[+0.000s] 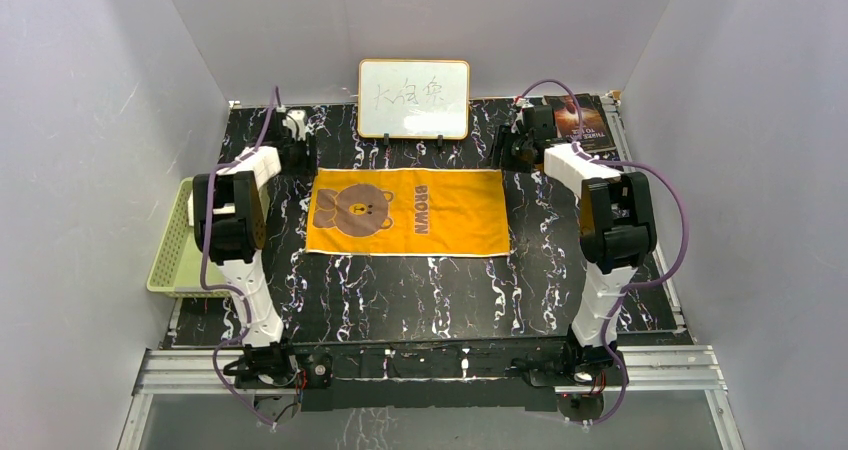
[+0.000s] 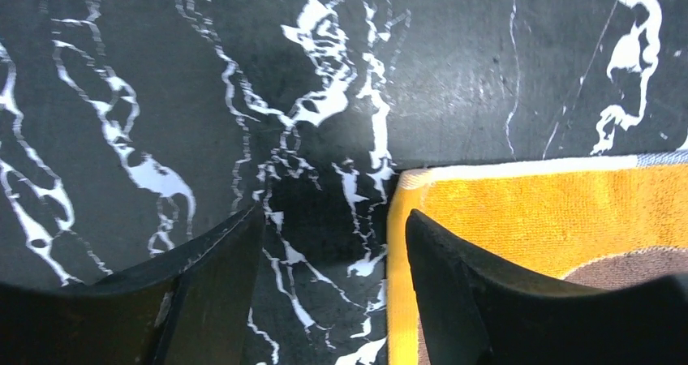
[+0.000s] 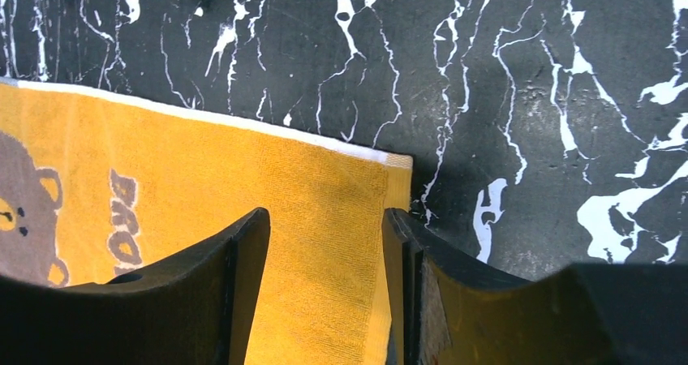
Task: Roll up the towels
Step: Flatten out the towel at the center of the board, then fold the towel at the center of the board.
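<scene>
The orange-and-brown towel (image 1: pixel 407 211), with a bear picture and the word BROWN, lies flat and unrolled in the middle of the black marble table. My left gripper (image 1: pixel 298 153) is open just above the table at the towel's far left corner. In the left wrist view (image 2: pixel 333 243) one finger is over bare table and the other over the towel's edge (image 2: pixel 527 211). My right gripper (image 1: pixel 527 148) is open at the far right corner. In the right wrist view (image 3: pixel 324 235) its jaws straddle the towel's right edge strip (image 3: pixel 243 178). Neither holds anything. The cream-beige towel is partly in view in the green basket.
A pale green slotted basket (image 1: pixel 178 260) sits on the table's left edge, beside the left arm. A whiteboard (image 1: pixel 413 98) stands at the back centre. A dark booklet (image 1: pixel 582 122) lies at the back right. Grey walls close in three sides.
</scene>
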Controlling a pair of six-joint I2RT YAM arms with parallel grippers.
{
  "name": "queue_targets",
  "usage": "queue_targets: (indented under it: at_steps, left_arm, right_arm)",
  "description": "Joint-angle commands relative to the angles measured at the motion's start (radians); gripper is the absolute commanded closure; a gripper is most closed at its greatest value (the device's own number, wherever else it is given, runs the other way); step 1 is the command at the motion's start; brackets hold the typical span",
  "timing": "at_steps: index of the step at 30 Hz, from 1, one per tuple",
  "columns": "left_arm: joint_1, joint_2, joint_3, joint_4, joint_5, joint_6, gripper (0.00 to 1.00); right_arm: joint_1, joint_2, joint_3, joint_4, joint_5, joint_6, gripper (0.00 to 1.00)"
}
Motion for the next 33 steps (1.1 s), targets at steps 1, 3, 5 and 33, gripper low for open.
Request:
queue_targets:
  at_steps: [1, 3, 5, 33]
  left_arm:
    - [-0.054, -0.021, -0.036, 0.05, -0.07, 0.068, 0.38]
    - [-0.067, -0.009, -0.032, 0.046, -0.084, 0.076, 0.39]
    - [-0.076, 0.001, -0.031, 0.045, -0.101, 0.084, 0.4]
    - [-0.086, -0.044, -0.003, -0.031, -0.099, 0.045, 0.35]
  right_arm:
    - [0.001, 0.012, 0.042, 0.026, 0.079, -0.025, 0.5]
    - [0.002, 0.027, 0.06, 0.009, 0.127, -0.046, 0.51]
    - [0.006, 0.041, 0.071, -0.003, 0.181, -0.068, 0.52]
    - [0.024, 0.19, 0.087, 0.002, 0.316, -0.168, 0.98]
